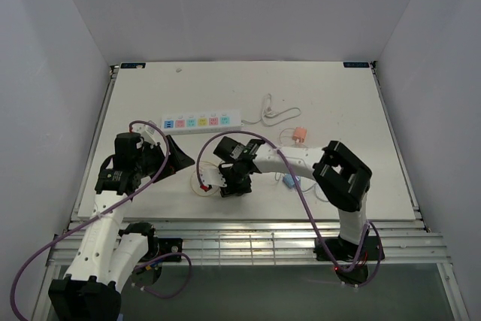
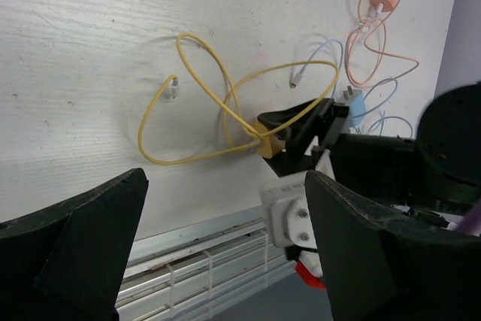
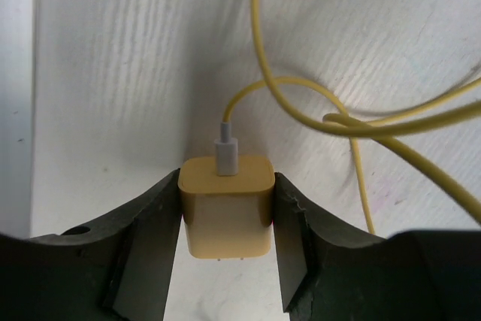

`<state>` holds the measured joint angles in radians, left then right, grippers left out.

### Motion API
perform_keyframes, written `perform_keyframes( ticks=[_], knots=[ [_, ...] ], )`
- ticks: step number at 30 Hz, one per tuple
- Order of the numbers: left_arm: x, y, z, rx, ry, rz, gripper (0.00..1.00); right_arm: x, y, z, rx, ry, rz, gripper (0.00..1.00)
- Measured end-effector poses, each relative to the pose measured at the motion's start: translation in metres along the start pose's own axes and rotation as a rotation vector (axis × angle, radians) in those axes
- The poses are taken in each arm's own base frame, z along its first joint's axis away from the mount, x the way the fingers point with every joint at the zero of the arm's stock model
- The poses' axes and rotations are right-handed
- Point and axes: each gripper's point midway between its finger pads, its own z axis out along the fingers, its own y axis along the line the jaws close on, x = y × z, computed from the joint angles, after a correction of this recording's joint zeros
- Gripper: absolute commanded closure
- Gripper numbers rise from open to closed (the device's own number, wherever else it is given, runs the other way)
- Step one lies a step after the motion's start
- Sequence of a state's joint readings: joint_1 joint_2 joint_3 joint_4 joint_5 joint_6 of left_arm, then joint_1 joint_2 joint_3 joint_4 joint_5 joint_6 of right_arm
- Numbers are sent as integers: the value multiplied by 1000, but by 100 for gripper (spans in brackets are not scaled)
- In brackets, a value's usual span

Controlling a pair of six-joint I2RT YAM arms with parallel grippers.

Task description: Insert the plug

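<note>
right gripper [image 3: 227, 189] pinches yellow plug [image 3: 225, 223] near table [image 3: 105, 73] front edge

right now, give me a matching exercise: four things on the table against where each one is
1 yellow charger
2 pink charger
3 blue charger
4 power strip

a beyond the right arm forearm
b far left part of the table
c between the right gripper fingers
d nearer than the right arm forearm

Pairs: 1c, 2a, 3d, 4b
</note>
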<state>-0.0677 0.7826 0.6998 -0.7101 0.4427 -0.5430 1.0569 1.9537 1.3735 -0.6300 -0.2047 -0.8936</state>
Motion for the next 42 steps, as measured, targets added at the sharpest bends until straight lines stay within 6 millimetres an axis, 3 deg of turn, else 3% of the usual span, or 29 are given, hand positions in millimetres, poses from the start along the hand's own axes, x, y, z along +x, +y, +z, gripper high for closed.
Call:
perform_keyframes(
  ticks=[3, 5, 13, 15, 23, 31, 36, 42],
  knots=[
    [0, 2, 2, -11, 5, -6, 2, -3, 16, -16, 40, -47, 34, 77],
    [0, 3, 3, -15, 7, -10, 2, -16, 25, -35, 91, -137, 60, 80],
    [0, 3, 2, -15, 6, -10, 2, -82, 57, -143, 279, -671, 93, 84],
    [0, 3, 2, -16, 6, -10, 2, -91, 63, -166, 320, -783, 134, 90],
    [-3, 9, 3, -50, -14, -23, 2, -92, 40, -250, 561, -1084, 527, 92],
    [-6, 16, 7, -97, -19, -84, 2, -46, -7, -267, 827, -1095, 1006, 92],
    [-6, 16, 9, -98, -13, -110, 2, -23, -35, -271, 1013, -1060, 1166, 92],
    [-8, 12, 11, -82, -18, -127, 2, -2, -52, -276, 1169, -1099, 1319, 92]
  ],
)
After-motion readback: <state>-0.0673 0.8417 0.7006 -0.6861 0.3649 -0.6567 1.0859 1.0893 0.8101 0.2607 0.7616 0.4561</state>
